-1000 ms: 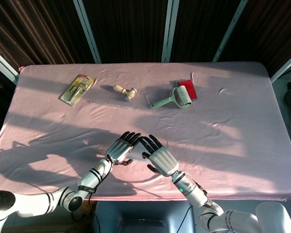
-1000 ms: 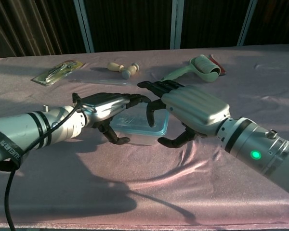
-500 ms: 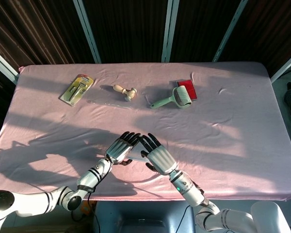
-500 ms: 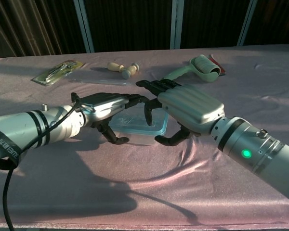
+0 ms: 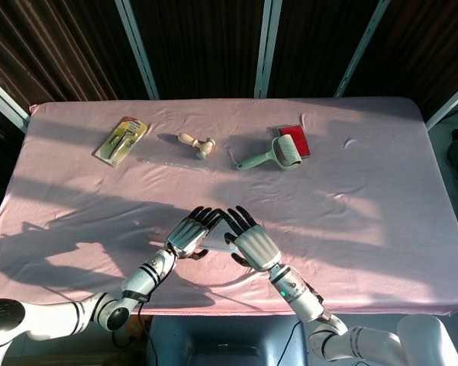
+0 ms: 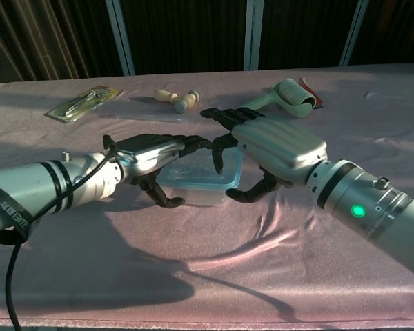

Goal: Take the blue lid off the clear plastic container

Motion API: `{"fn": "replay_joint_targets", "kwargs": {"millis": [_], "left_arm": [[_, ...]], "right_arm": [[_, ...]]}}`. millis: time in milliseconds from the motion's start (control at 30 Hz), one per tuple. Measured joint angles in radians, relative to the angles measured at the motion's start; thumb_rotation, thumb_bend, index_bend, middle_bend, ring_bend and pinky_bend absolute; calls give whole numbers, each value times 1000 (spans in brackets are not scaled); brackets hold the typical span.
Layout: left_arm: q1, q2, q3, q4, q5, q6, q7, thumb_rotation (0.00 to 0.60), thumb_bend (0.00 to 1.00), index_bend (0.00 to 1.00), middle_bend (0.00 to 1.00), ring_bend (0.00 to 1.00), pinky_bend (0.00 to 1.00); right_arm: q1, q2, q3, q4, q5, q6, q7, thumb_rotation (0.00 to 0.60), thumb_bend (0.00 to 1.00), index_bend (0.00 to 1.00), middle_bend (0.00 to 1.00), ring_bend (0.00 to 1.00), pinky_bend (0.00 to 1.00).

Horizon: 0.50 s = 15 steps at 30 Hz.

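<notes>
Silver metal with black fingers, the right hand (image 6: 279,148) arches over the right end of the clear plastic container (image 6: 196,181). Its fingers curl down at the far edge and its thumb hooks under the near right corner of the blue lid (image 6: 201,169), but it is not yet gripping that end. The left hand (image 6: 152,155) covers the left end in the same way, fingers over the top and thumb low against the near wall, apparently steadying the box. In the head view both hands hide the container almost fully.

The container rests near the front edge of the pink tablecloth (image 5: 382,198), in the middle. The lid looks seated on the box, perhaps slightly raised on the right; I judge that the removal is only at the grasp stage and the lifting is left to do.

Counted: one container, one lid, two hands. Well apart, along the far side, lie one packaged tool (image 5: 121,139), one wooden stamp (image 5: 197,143), one lint roller (image 5: 277,154) and one red pad (image 5: 293,138).
</notes>
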Motion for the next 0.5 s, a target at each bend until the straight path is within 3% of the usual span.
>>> {"fn": "replay_joint_targets", "kwargs": {"millis": [500], "left_arm": [[4, -14, 7, 28, 6, 2, 1, 600, 306, 0, 769, 554, 229]], "right_arm": [[-2, 28, -7, -43, 9, 7, -13, 600, 408, 613, 45, 0, 0]]}}
